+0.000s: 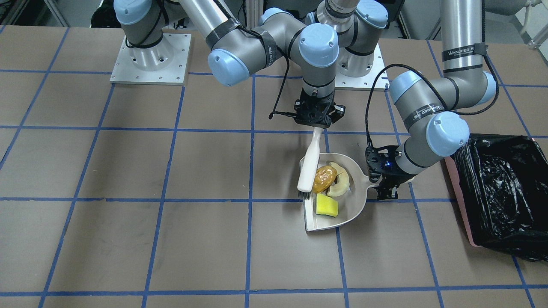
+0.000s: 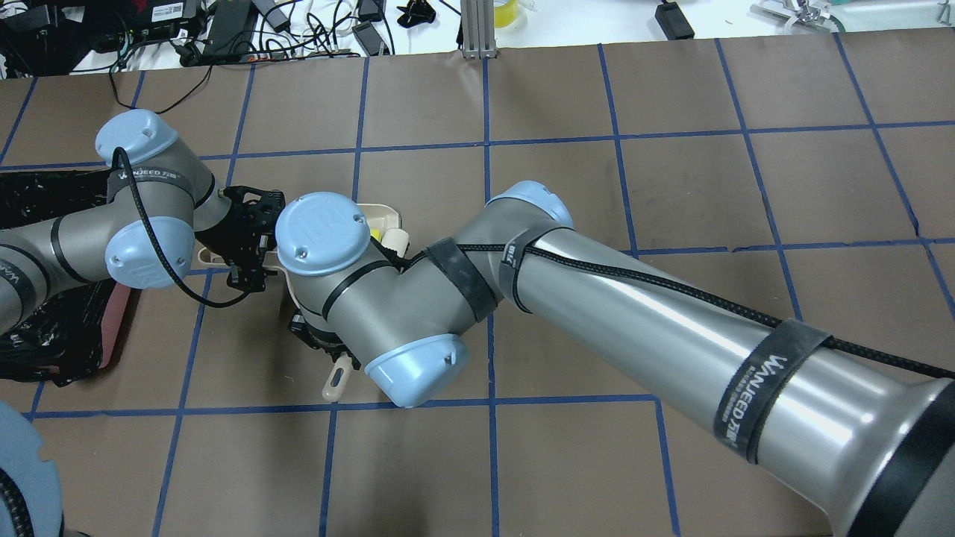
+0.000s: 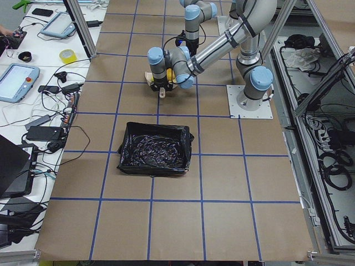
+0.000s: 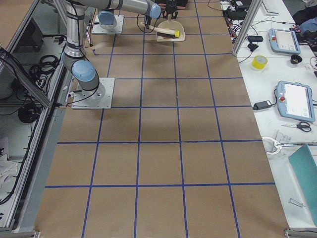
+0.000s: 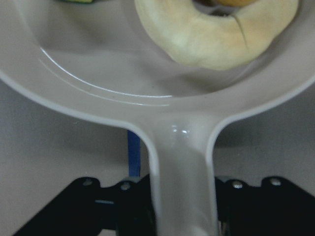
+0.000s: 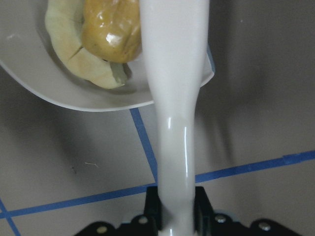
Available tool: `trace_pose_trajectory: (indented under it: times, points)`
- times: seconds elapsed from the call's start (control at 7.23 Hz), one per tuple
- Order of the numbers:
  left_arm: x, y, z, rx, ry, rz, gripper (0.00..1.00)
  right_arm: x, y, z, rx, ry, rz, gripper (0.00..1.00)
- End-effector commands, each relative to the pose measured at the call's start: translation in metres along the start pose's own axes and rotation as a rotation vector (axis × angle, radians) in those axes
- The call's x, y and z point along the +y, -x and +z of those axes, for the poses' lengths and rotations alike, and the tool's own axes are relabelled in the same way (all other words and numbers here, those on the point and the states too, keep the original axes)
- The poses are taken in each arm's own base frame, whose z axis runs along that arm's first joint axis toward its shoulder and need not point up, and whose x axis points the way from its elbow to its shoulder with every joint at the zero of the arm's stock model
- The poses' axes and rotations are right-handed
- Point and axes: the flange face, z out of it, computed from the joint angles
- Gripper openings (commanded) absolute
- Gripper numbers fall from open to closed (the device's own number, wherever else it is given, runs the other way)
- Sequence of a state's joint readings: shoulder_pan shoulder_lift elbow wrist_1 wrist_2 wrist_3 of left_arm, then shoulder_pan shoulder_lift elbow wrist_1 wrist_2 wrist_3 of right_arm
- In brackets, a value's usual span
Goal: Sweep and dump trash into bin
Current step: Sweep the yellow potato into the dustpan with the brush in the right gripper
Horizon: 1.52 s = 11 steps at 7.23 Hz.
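All three trash pieces lie in the beige dustpan [image 1: 355, 205]: an orange lump [image 1: 324, 178], a yellow sponge wedge [image 1: 326, 205] and a cream crescent slice [image 1: 341, 182]. My left gripper [image 1: 385, 190] is shut on the dustpan's handle [image 5: 182, 182], and the pan rests flat on the table. My right gripper [image 1: 317, 116] is shut on the beige brush [image 1: 310, 164], whose bristles touch the pan's open edge beside the lump [image 6: 110, 27]. The pink bin [image 1: 460, 201] with its black bag [image 1: 505, 184] stands just beyond the left arm, apart from the pan.
The table is brown with a blue tape grid. Both arm bases are bolted at the robot's side [image 1: 150, 60]. My right arm's forearm [image 2: 634, 298] crosses over the table's middle. Cables and tablets lie off the table's far edge [image 3: 22, 77].
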<state>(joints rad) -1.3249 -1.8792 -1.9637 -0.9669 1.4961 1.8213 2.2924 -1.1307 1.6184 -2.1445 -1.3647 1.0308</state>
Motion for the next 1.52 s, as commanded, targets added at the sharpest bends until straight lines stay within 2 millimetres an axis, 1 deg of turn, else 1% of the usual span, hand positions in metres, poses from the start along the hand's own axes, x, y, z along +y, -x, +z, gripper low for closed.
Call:
trace_pose_trajectory:
  times: [0.0,0.28,0.41,0.55,0.69,0.83,0.97,1.11,1.24,1.38]
  points:
    - [0.001,0.001,-0.001,-0.005,-0.004,0.005,0.00,-0.003,0.014,-0.007,-0.024,-0.002,0.014,0.00]
    - [0.014,0.002,-0.002,-0.009,-0.010,-0.009,0.00,0.000,0.003,-0.005,0.071,0.014,0.032,0.00]
    - [0.019,0.002,-0.005,-0.015,-0.013,-0.005,0.00,-0.002,-0.002,-0.008,0.104,0.002,0.037,0.00]
    - [0.030,0.004,-0.007,-0.031,-0.086,-0.015,0.00,-0.013,-0.011,-0.020,0.135,-0.015,0.048,0.00]
    - [0.052,0.003,-0.009,-0.049,-0.129,-0.053,0.00,-0.026,-0.024,-0.038,0.173,-0.047,0.014,0.00]
    - [0.064,0.002,-0.010,-0.060,-0.176,-0.057,0.00,-0.061,-0.049,-0.060,0.209,-0.065,-0.007,0.00]
    - [0.069,0.002,-0.012,-0.054,-0.183,-0.068,0.00,-0.097,-0.078,-0.086,0.219,-0.047,-0.051,0.00]
    - [0.078,0.000,-0.018,-0.066,-0.259,-0.098,0.00,-0.137,-0.110,-0.112,0.201,-0.052,-0.070,0.00]
    - [0.100,-0.005,-0.021,-0.074,-0.302,-0.149,0.00,-0.178,-0.147,-0.131,0.198,-0.046,-0.062,0.00]
    - [0.110,-0.010,-0.028,-0.076,-0.342,-0.163,0.00,-0.223,-0.196,-0.149,0.190,-0.027,-0.076,0.00]
